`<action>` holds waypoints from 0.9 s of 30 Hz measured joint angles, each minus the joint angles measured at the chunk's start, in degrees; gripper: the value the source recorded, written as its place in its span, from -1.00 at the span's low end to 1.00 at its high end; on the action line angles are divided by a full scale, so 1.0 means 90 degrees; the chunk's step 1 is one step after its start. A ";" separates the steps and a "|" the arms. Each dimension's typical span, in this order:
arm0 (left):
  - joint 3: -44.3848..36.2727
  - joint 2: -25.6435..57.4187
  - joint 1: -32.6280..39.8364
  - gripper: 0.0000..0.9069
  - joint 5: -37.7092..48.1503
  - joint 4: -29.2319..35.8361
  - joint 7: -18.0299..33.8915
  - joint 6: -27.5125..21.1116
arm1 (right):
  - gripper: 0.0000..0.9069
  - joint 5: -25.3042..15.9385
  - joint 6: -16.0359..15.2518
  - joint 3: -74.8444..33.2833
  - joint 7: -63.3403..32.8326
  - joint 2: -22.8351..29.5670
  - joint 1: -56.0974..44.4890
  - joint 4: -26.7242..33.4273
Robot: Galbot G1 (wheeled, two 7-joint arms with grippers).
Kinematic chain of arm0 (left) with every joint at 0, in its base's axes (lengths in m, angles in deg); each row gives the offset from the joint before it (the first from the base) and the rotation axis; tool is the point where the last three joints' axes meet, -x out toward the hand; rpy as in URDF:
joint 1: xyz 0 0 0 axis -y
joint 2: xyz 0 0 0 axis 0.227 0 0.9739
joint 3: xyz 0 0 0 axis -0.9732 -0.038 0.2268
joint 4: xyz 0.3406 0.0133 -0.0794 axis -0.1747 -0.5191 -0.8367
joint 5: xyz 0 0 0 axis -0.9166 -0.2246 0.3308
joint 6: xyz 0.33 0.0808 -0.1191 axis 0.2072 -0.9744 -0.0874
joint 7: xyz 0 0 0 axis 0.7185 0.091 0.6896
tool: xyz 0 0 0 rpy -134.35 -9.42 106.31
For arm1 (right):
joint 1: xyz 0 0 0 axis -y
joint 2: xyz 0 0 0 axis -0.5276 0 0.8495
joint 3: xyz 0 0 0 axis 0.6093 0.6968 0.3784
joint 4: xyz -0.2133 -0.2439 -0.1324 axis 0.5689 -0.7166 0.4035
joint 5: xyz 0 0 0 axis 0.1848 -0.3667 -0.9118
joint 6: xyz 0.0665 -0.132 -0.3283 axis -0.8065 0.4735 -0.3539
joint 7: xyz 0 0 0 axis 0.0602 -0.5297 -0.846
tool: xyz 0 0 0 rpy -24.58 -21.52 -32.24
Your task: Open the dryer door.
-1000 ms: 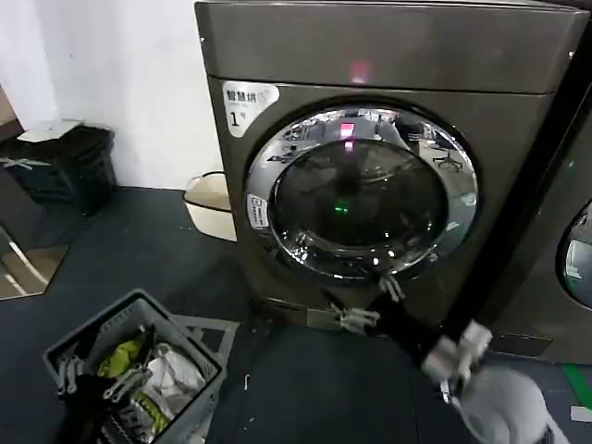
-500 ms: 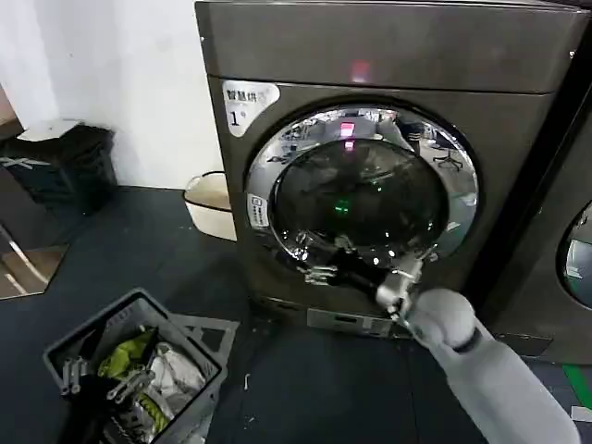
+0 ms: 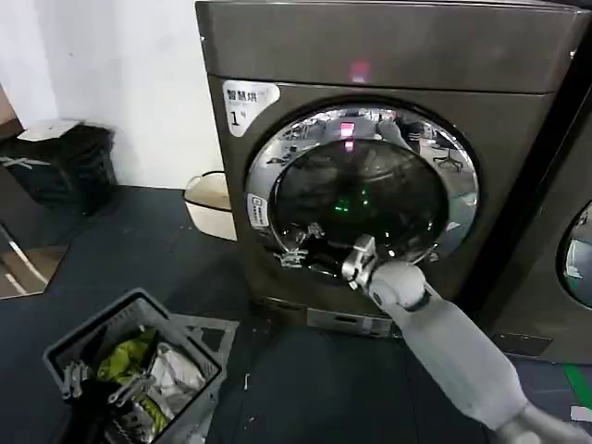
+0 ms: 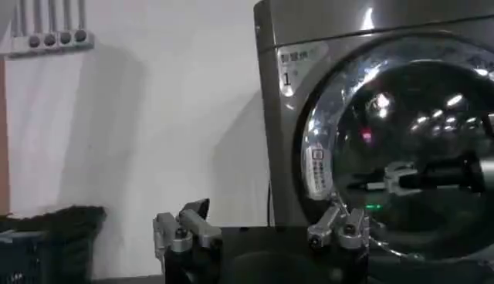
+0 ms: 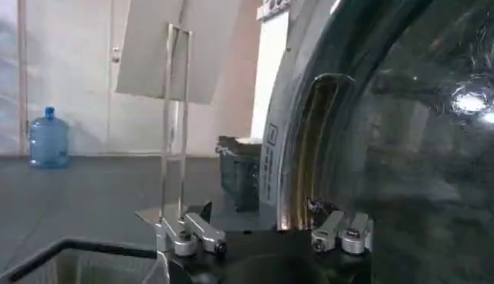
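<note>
The dryer door (image 3: pixel 363 191) is a round porthole with a shiny chrome rim and dark glass, and it sits flush in the grey machine front. My right gripper (image 3: pixel 302 245) is open at the door's lower left rim, its arm reaching up from the lower right. In the right wrist view the open right gripper (image 5: pixel 264 230) is close to the chrome rim (image 5: pixel 297 154), with nothing between its fingers. My left gripper (image 3: pixel 102 383) hangs low at the left over the laundry basket. It is open (image 4: pixel 262 225) and faces the dryer door (image 4: pixel 409 147) from a distance.
A grey laundry basket (image 3: pixel 185 340) with clothes stands on the dark floor at the front left. A black bin (image 3: pixel 65 162) stands by the white wall. A cream tub (image 3: pixel 211 199) sits beside the dryer. A neighbouring machine (image 3: pixel 573 250) is at the right.
My right arm has risen from near the floor in front of the machine and swung left, bringing its gripper to the door's lower left rim. The door has not moved.
</note>
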State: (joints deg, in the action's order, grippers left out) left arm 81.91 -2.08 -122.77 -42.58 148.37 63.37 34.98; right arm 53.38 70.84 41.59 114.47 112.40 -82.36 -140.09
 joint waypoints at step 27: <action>0.0640 0.0607 0.0357 1.00 0.0611 -0.0063 -0.0272 -0.1155 | 1.00 0.0484 -0.0186 0.0048 0.1503 0.0158 0.0220 0.0186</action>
State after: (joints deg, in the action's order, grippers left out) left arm 87.67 3.39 -119.56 -37.08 147.80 60.92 24.59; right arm 57.74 69.17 42.02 128.00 113.82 -80.39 -138.42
